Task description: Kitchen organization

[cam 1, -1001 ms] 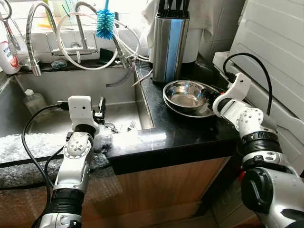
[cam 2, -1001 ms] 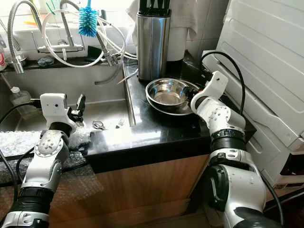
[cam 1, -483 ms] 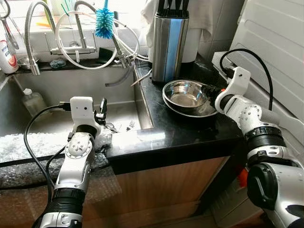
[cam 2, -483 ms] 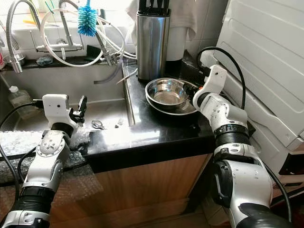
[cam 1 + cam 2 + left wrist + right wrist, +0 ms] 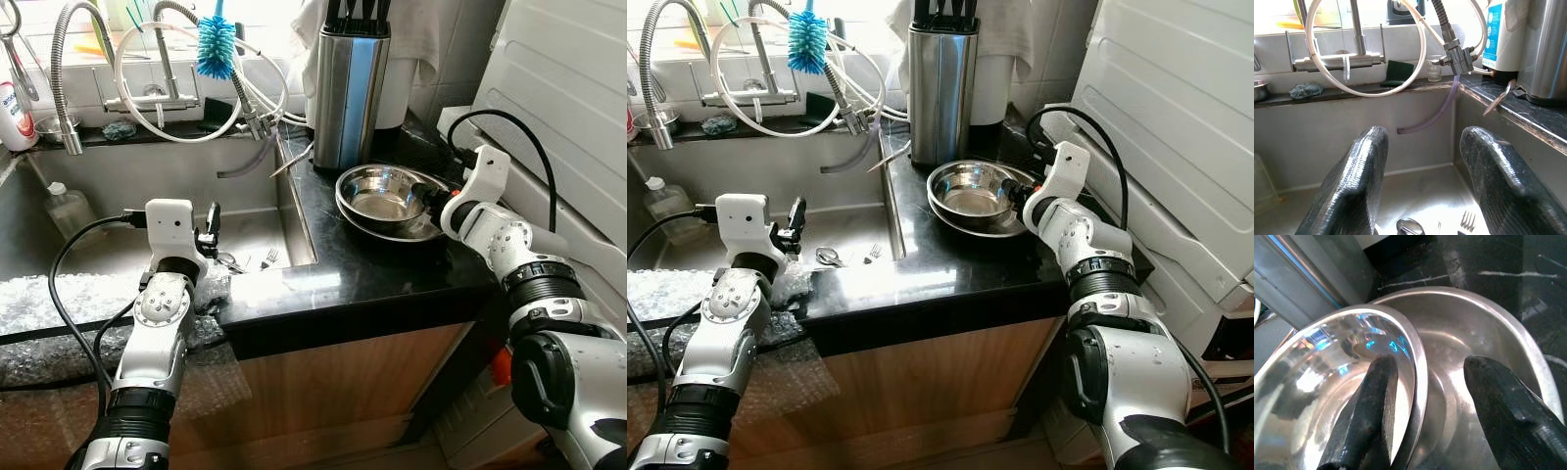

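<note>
Two steel bowls sit nested on the black counter [image 5: 372, 279]: a smaller inner bowl [image 5: 382, 199] inside a wider outer bowl [image 5: 392, 233]. My right gripper [image 5: 438, 202] is at their right side and open. In the right wrist view its fingers straddle the inner bowl's rim [image 5: 1418, 357], one finger inside the inner bowl [image 5: 1327, 382], the other over the outer bowl [image 5: 1469, 328]. My left gripper [image 5: 210, 223] hovers open over the sink [image 5: 108, 245], holding nothing. Below it on the sink floor lie a spoon [image 5: 1409, 226] and a fork [image 5: 1466, 221].
A steel knife block [image 5: 349, 88] stands just behind the bowls. Faucets, looped hoses and a blue brush [image 5: 216, 47] line the sink's back. A plastic bottle [image 5: 69, 208] lies in the sink. Bubble wrap [image 5: 59, 304] covers the front edge. A white appliance [image 5: 568, 88] stands close on the right.
My right wrist has turned and shifted slightly at the bowls' right rim. The left arm has barely moved.
</note>
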